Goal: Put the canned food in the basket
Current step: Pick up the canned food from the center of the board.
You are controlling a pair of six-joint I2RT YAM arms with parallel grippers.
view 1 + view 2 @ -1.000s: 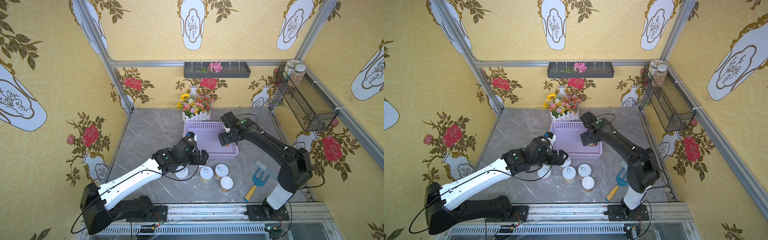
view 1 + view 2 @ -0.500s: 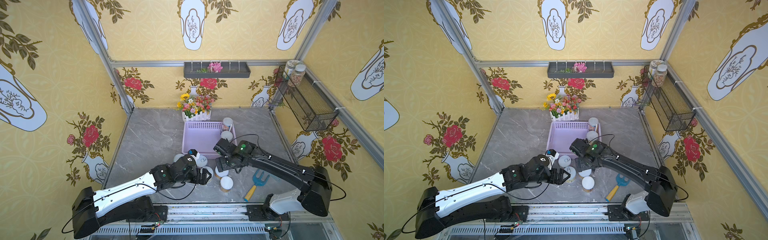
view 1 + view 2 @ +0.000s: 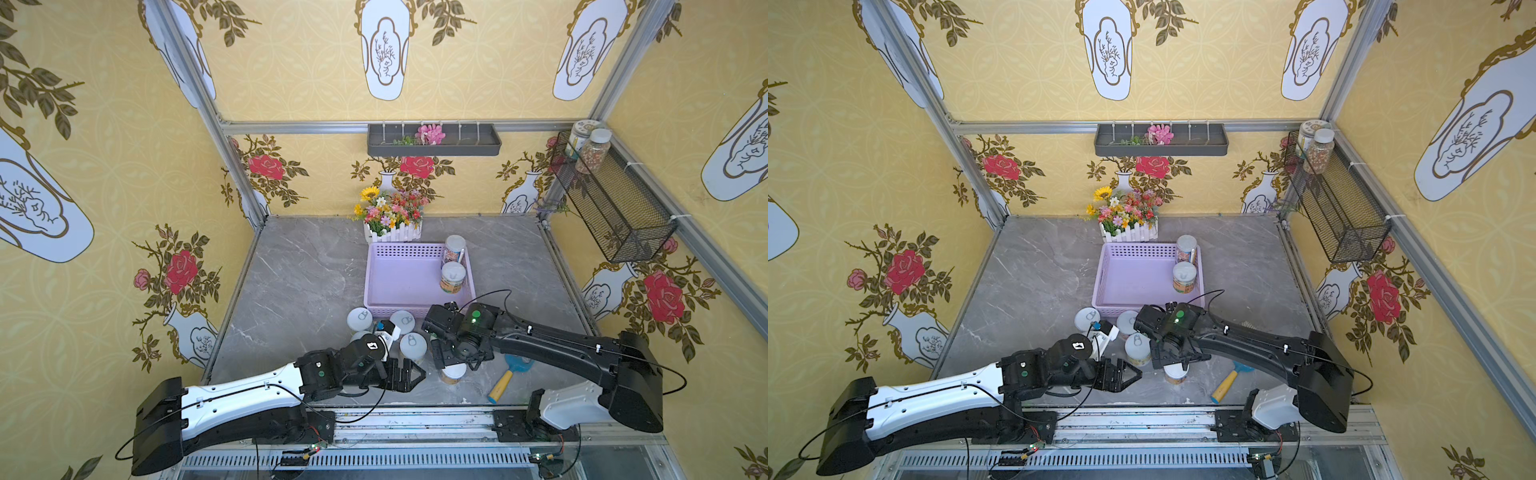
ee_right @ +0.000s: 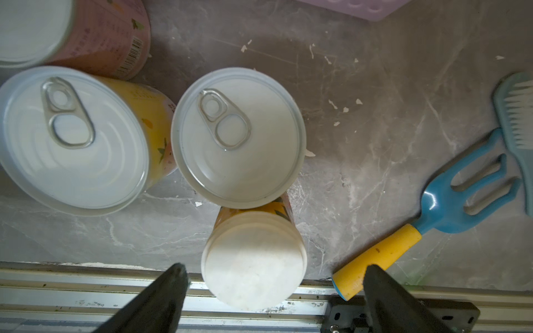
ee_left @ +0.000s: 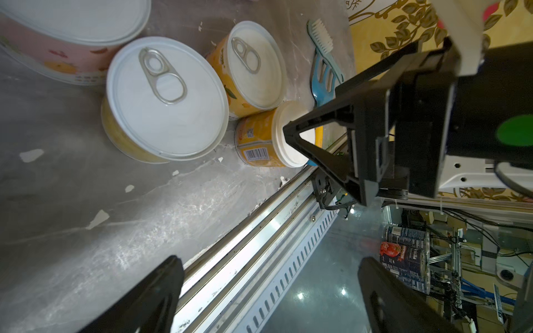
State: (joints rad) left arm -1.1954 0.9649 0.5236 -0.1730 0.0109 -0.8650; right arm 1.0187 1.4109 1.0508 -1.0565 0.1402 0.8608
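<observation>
**Both pincers gape empty at the front; two cans in the basket, the rest outside it**

Nearest the front rail, the left gripper [image 3: 415,374] is spread wide and holds nothing, its fingers [image 5: 161,288] reaching over the table's edge. Just beside it, the right gripper [image 3: 454,360] hangs over a white-lidded can [image 4: 253,259]. Its jaws are wide, with one tip on either side of the lid and clear of it.

Directly behind stands a pull-tab can [image 4: 239,138], with a second pull-tab can [image 3: 412,345] next to it. A third can [image 3: 402,320] and a fourth can [image 3: 359,318] sit just beside the basket's near wall. A blue garden fork [image 3: 505,380] lies on the right arm's side.

Farther back, the lavender basket [image 3: 407,250] holds a short can [image 3: 453,276] and, in its far corner, a taller can [image 3: 455,245], both upright. Behind it is a flower planter [image 3: 390,220].
</observation>
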